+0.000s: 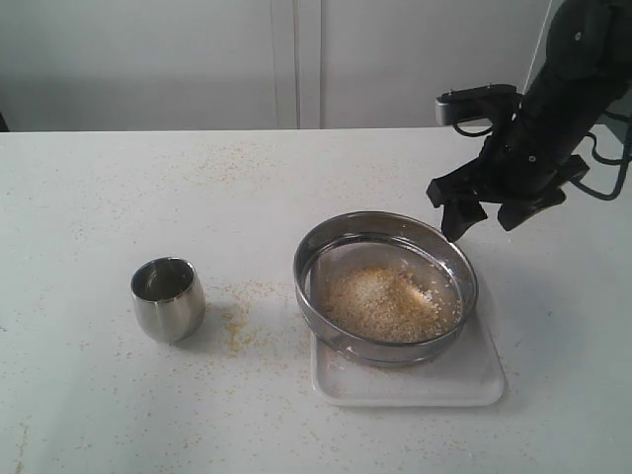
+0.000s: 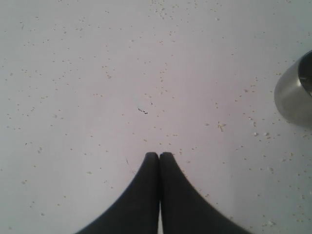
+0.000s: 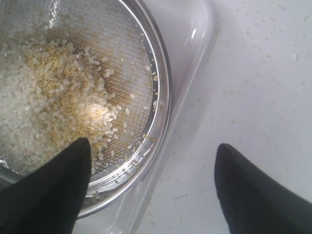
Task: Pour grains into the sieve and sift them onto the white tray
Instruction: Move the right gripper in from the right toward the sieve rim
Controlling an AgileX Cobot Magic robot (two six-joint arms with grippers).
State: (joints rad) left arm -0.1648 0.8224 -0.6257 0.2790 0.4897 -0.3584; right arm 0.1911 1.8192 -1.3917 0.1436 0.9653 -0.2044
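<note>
Sieve: the sieve (image 1: 302,281) sits on the white tray (image 1: 464,380), right of centre on the tabletop (image 1: 99,197), covering most of it
Grains: the grains (image 1: 380,301) lie in a loose heap on the mesh, pale kernels mixed with yellow meal
Right jaws: the right gripper (image 1: 482,229) hangs over the sieve's far right rim, jaws spread wide with nothing between them
Key relation: in the right wrist view one jaw is over the mesh inside the ring and the other over bare tabletop beyond the tray, so the steel rim and the tray's edge pass between them (a straight drop would likely bracket the rim for a shake)
Axis: the sieve is round, so no long axis matters; the tray's long side runs front to back in the exterior view
Nearer arm: the right arm is close above the sieve; the left is well apart from it
Left jaws: the left gripper (image 2: 159,156) is pressed closed and empty over grain-flecked tabletop, with the cup (image 1: 168,298) at the frame's edge
Hidden: the tray's floor under the mesh, so any sifted meal there cannot be seen
Hard to judge: how high the right jaws hang above the rim; the left arm is outside the exterior view
</note>
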